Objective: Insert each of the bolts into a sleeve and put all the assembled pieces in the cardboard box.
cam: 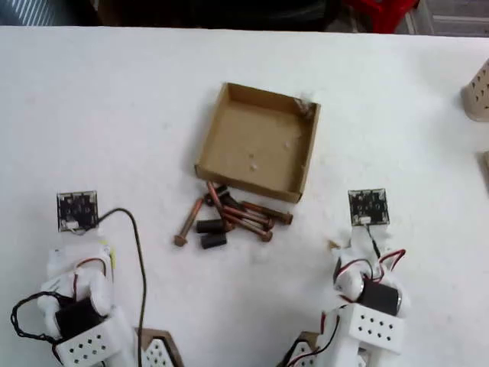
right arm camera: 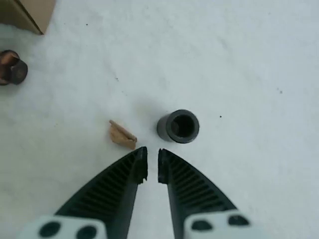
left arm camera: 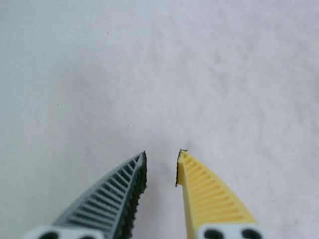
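Copper-brown bolts (cam: 243, 214) lie in a loose heap on the white, faintly grainy table (cam: 114, 115), just in front of the near wall of the cardboard box (cam: 252, 186). The bolts are slim rods with wider heads, crossing one another at mixed angles, and one lies slanted off the pile's edge. Two short black sleeves (cam: 210, 226) lie on their sides among them, stubby and cylindrical. The box is shallow and square with low walls, set askew to the table edge.

One more black sleeve (right arm camera: 178, 126) stands on end, apart from the heap. It is a thick-walled tube with its round bore facing up, just ahead of the right claw (right arm camera: 152, 167). A small tan scrap (right arm camera: 122, 134) lies beside it on the table. The right claw's two black ribbed fingers are drawn almost together, with only a thin slit between the tips, and they grip nothing.

The left claw (left arm camera: 162, 167) hangs over bare table. It has one grey finger (left arm camera: 117, 194) and one yellow finger (left arm camera: 207, 194), both ribbed and tapering, with the tips a little apart and nothing between them.
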